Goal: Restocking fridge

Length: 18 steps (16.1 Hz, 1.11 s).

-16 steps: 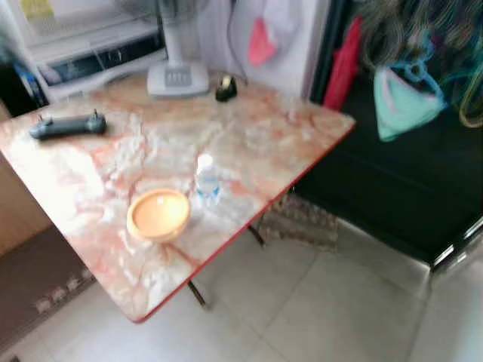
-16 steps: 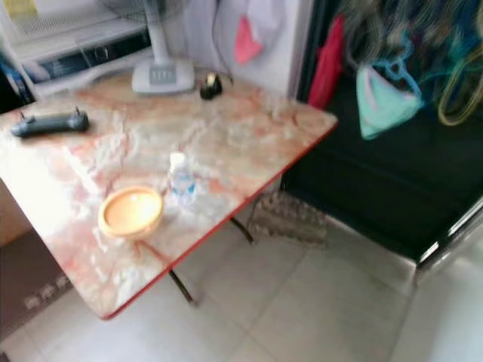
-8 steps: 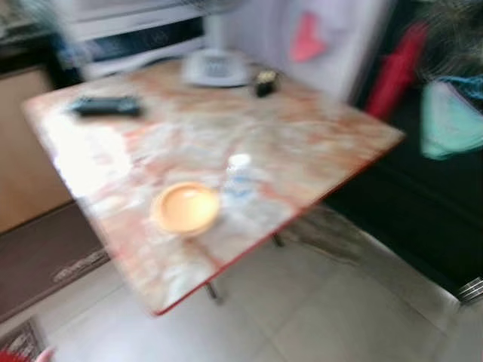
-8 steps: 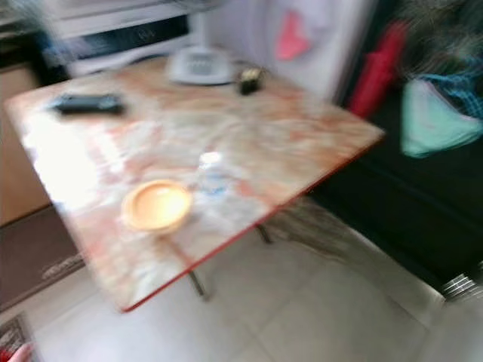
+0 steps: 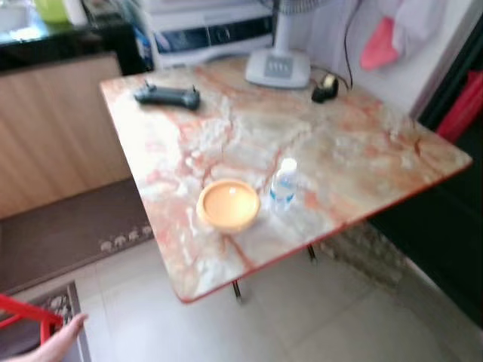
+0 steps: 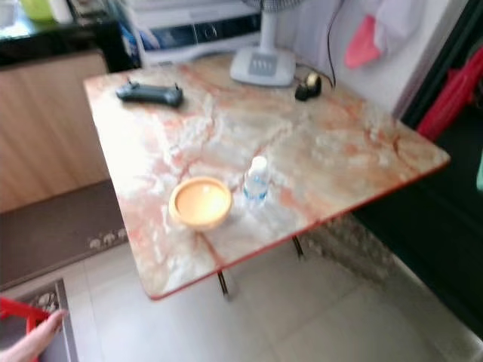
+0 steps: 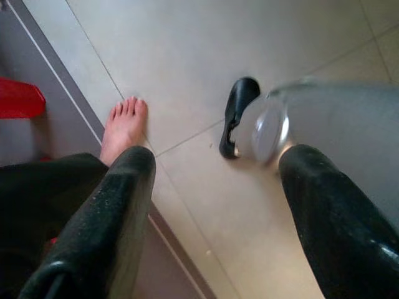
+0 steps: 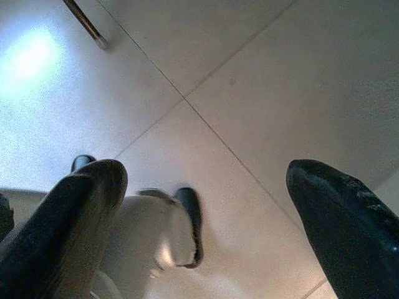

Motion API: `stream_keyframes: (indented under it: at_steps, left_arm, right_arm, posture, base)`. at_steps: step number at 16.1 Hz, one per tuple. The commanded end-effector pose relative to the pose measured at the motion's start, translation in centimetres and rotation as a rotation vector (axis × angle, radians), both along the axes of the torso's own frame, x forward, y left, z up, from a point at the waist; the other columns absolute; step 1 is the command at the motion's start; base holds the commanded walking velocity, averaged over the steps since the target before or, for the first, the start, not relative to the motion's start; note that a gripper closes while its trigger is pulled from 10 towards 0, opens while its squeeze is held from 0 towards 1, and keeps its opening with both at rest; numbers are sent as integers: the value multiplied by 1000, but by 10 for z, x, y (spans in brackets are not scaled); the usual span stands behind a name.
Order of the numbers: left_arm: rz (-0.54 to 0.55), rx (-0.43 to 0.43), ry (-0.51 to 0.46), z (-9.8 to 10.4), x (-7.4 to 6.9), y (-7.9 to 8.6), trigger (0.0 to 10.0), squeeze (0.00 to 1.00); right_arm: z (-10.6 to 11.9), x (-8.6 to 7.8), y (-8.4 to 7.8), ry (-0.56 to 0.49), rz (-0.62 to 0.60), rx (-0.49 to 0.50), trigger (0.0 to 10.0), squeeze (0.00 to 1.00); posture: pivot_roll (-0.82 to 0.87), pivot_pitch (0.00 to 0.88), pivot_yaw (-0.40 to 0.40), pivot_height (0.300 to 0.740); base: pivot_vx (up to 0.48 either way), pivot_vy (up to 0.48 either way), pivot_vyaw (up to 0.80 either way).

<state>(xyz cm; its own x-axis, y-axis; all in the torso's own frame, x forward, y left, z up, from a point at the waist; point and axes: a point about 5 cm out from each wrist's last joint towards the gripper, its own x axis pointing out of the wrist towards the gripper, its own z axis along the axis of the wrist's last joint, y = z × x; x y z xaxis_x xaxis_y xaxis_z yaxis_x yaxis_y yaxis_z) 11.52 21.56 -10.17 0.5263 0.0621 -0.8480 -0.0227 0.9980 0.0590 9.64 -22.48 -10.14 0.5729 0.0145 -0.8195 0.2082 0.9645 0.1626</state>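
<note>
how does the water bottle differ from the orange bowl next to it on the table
The water bottle stands tall and narrow; the orange bowl sits low and wide. The bottle is clear with a white cap and blue label; the bowl is opaque orange and open-topped. Both rest near the marble-patterned table's front edge.

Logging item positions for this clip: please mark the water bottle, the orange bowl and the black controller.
Bottle (image 5: pixel 283 188): left eye view, on its label.
Bowl (image 5: pixel 228 204): left eye view, inside centre.
Controller (image 5: pixel 167 96): left eye view, mid body.

Water bottle (image 5: pixel 284 185) upright just beside orange bowl (image 5: pixel 228 205) on marble table (image 5: pixel 355 151); black controller (image 5: pixel 167 96) far side.
</note>
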Motion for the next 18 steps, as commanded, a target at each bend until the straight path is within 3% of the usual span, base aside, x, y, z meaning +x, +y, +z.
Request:
stream_keyframes:
  at_steps: [1,5,8,18]
  left_arm:
    - [-2,-8,25,-3,-8,-2,10000,0]
    - [-3,-3,27,-3,-8,-3,10000,0]
    - [-5,2,28,-3,-8,-2,10000,0]
    - [-19,12,28,-3,-8,-1,10000,0]
  right_arm:
    - [-1,-6,-2,21,-6,-3,10000,0]
    - [-1,-6,-3,22,-5,-5,10000,0]
    - [-1,-7,-3,24,-21,-2,10000,0]
    - [-2,-7,-2,23,-17,4,10000,0]
  posture:
    - [62,86,-76,740]
    - [60,89,-79,740]
    - [61,89,-78,740]
    - [63,91,-77,740]
  base:
    - [0,0,800]
    - [0,0,730]
    - [0,0,0]
    - [0,-307,0]
